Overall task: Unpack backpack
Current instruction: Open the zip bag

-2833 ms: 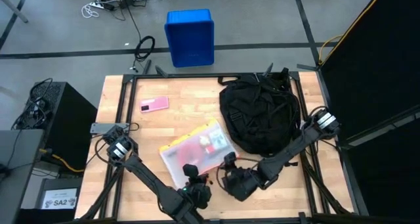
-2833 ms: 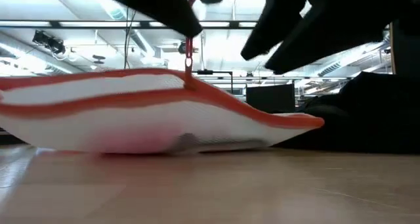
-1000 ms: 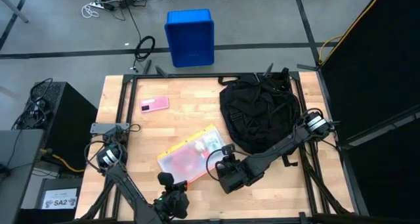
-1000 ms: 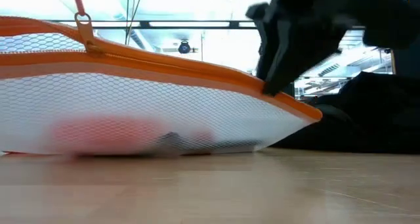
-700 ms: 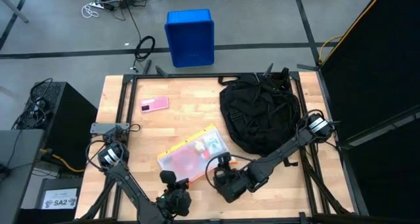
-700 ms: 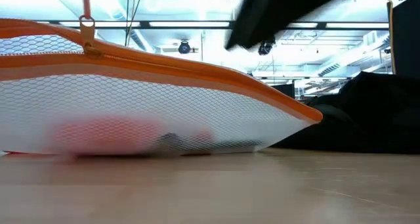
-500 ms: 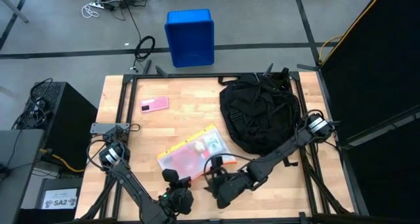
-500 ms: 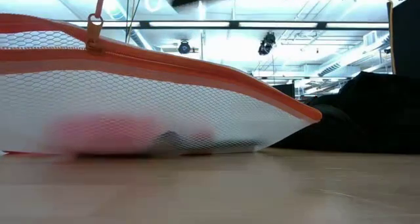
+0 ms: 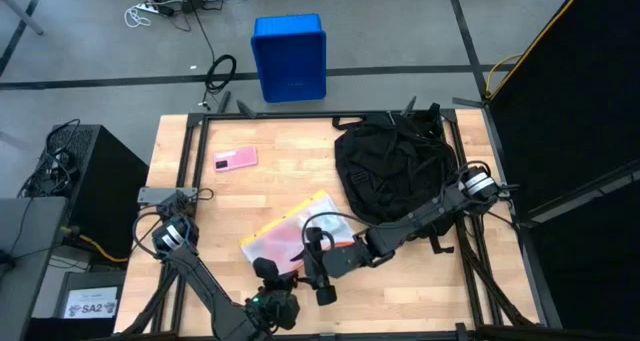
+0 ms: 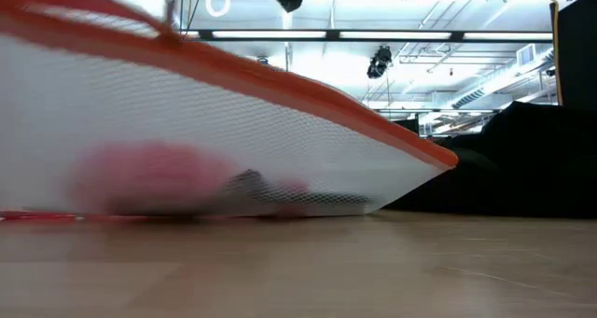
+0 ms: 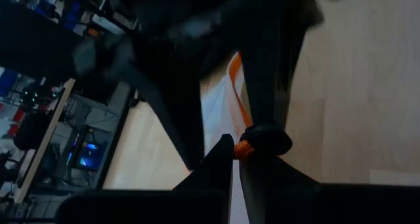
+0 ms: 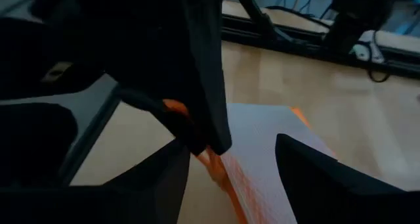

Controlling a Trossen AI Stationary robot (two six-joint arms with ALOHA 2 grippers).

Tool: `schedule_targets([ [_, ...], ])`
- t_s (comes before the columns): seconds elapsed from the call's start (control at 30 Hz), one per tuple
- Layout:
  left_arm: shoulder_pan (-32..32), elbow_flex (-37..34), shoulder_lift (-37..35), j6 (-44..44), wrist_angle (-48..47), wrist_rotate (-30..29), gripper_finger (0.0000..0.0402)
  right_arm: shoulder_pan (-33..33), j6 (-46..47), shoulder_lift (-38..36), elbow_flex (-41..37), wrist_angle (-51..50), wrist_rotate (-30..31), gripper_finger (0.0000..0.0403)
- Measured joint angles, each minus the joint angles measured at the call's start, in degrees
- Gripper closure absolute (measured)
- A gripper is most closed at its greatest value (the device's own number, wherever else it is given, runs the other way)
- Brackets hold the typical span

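Note:
The black backpack point(image 9: 395, 176) lies on the table's far right, with no gripper on it. A white mesh pouch point(image 9: 290, 236) with an orange zip rim point(image 10: 280, 80) lies left of it, red things inside. Its far part rests on the table and its near end is raised. My left gripper point(image 9: 284, 283) is at the pouch's near edge, shut on the orange zip pull. My right gripper point(image 9: 312, 266) hovers open just right of it, above the pouch point(image 12: 262, 152), touching nothing. My left gripper pinches the pouch's orange zip pull point(image 11: 244, 148) between its two fingertips point(image 11: 223, 152). It comes slanting down from the table's near side. The pull is drawn up from the rim, so the pouch's near end hangs from it while the far end stays on the table.
A pink flat thing point(image 9: 235, 158) lies on the table's far left. A blue crate point(image 9: 289, 56) stands on the floor beyond the far edge. Bare wood shows along the near edge and on the near right.
My right gripper has come off the pouch's orange rim, risen, turned, and swung toward the table's left, ending beside my left gripper. My left gripper has drawn the zip pull a little higher, and the pouch's near end has lifted with it while the far end stayed down.

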Motion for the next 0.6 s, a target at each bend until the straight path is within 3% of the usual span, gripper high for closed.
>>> schedule_targets([
  [0.3,0.6,0.4,0.0,1.9,0.9,-1.1,0.0402,-0.1,-1.9,0.0,0.0,1.0,-3.1,0.0249],
  [0.53,0.5,0.5,0.0,1.9,1.1,-1.1,0.0402,0.2,-4.7,0.0,0.0,0.7,-6.0,0.0375],
  [0.6,0.5,0.5,0.0,1.9,1.0,-1.0,0.0402,0.1,-5.4,0.0,0.0,0.5,-6.5,0.0394],
])
